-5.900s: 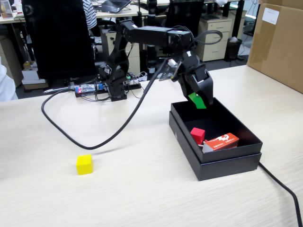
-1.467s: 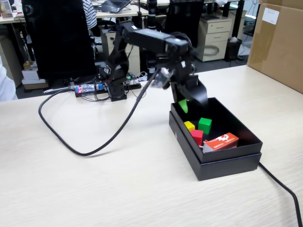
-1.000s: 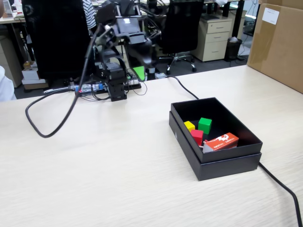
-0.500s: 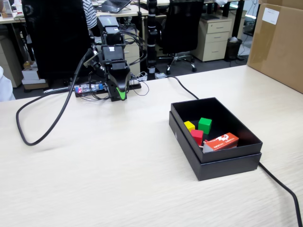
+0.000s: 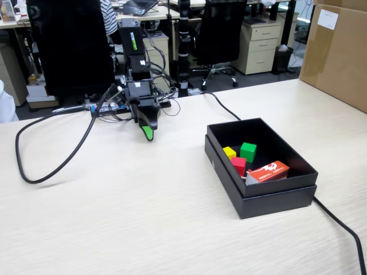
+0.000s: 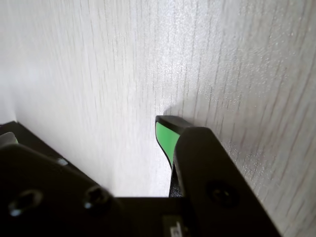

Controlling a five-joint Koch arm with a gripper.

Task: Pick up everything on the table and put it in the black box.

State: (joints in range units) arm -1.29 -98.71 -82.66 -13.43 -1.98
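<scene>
Even, diffuse office light; one view sharp, the other washed out.

In the fixed view the large light beige wood-grain desktop (image 5: 143,217) is evenly lit, with soft shadows cast beside the shallow matte black box (image 5: 275,197). In the wrist view the desktop (image 6: 89,64) is overexposed to near white, and the black gripper (image 6: 170,136) parts in the foreground are blurred.

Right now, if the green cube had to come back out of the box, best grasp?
Come from straight above and pinch the green cube across the two side faces not facing the yellow cube; its top sits clear, below the black box rim.
</scene>
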